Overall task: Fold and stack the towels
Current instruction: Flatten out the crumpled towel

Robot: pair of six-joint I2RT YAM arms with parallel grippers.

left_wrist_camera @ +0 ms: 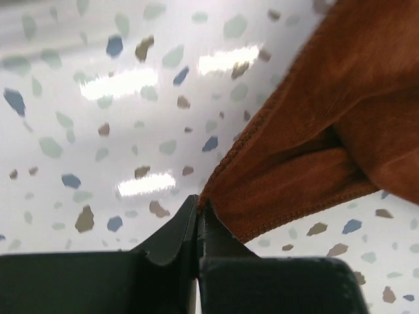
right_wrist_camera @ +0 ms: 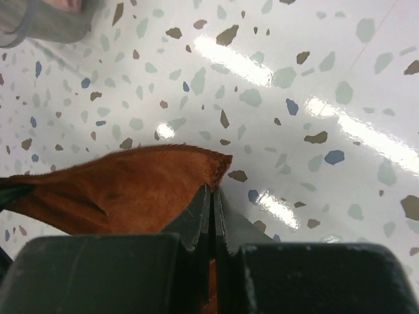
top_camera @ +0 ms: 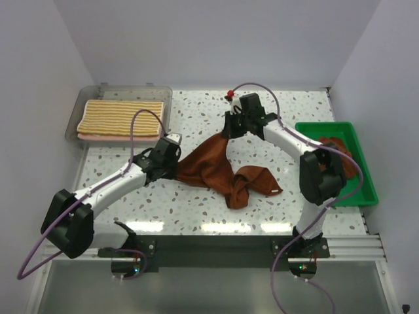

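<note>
A rust-brown towel (top_camera: 211,165) is stretched above the speckled table, its lower end bunched in a heap (top_camera: 245,183). My left gripper (top_camera: 175,165) is shut on one corner of it; the left wrist view shows the towel (left_wrist_camera: 327,124) pinched at the fingertips (left_wrist_camera: 198,208). My right gripper (top_camera: 228,133) is shut on another corner, higher and farther back; the right wrist view shows that corner (right_wrist_camera: 163,176) clamped at the fingertips (right_wrist_camera: 213,193). A folded yellow-striped towel (top_camera: 121,118) lies on a pink one in the clear bin.
The clear plastic bin (top_camera: 85,98) stands at the back left. A green tray (top_camera: 353,140) at the right edge holds another brown towel (top_camera: 340,154). My right arm's elbow (top_camera: 321,173) hangs over the tray's left side.
</note>
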